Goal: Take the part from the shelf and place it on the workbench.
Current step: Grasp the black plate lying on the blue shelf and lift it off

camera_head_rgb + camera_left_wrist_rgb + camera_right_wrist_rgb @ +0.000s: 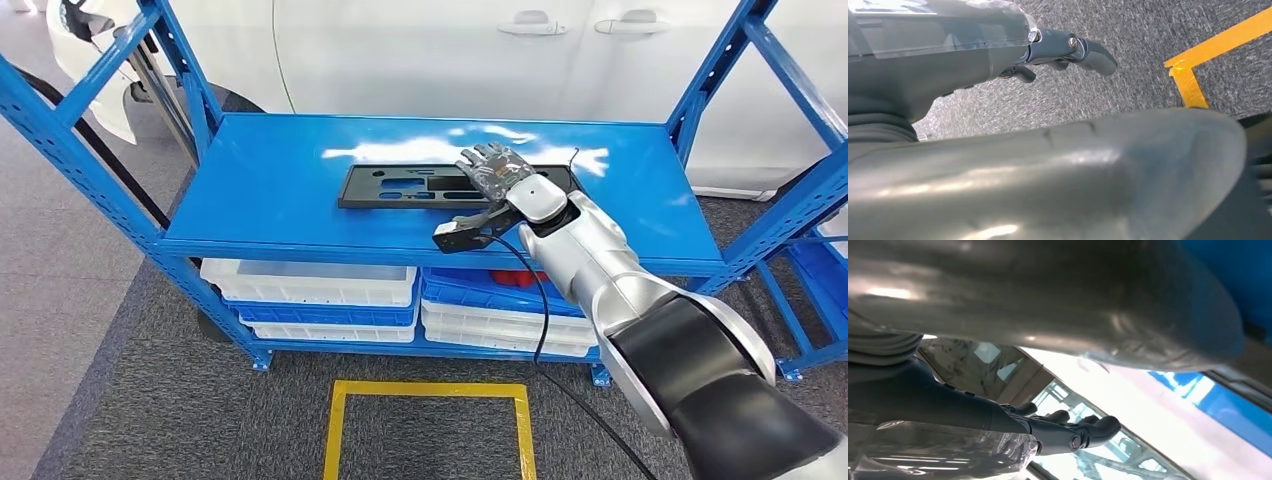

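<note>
We see the flat black part (455, 186) lying on the blue shelf (270, 190). The right robot hand (497, 170) hovers over its middle, a little right of centre, fingers apart, seemingly holding nothing. The left robot hand (1068, 52) hangs above grey carpet (1128, 55), fingers loosely extended, holding nothing.

Left robot hand (998, 75) over grey carpet (1128, 50) (yellow tape (1193, 65) nearby)

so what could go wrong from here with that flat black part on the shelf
The black part is long and flat against the blue shelf top, and the right hand rests over its middle, a little right of centre. Lifted from there, the far end could droop or drag. A flat part leaves little edge for fingers, so it may slide rather than lift. The shelf's right uprights stand close to the arm's way out.
</note>
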